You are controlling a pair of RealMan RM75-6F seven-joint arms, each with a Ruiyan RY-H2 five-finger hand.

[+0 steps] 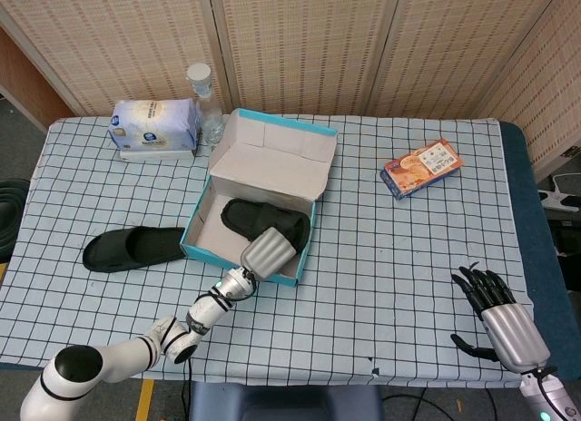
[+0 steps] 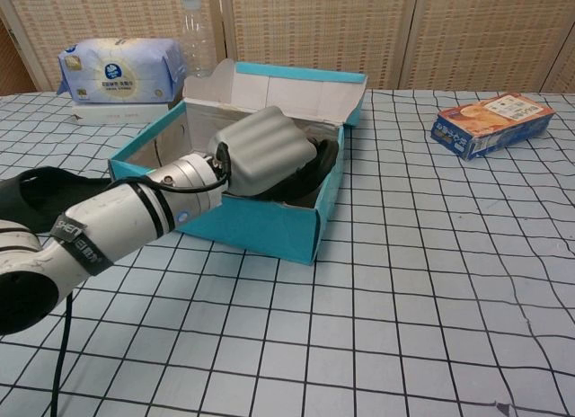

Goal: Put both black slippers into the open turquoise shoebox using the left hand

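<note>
2nd slipper [image 1: 124, 248] and right hand [image 1: 501, 319] clearest overhead

The shoebox [image 1: 204, 254] is turquoise outside with pale grey-brown card inside. Both slippers [image 1: 263, 221] [image 1: 134, 248] are black. The tablecloth [image 1: 381, 258] is white with a dark grid. At upper left, the tissue pack [image 1: 152, 126] is blue and white; the snack box [image 1: 421, 167] is orange and blue.
</note>
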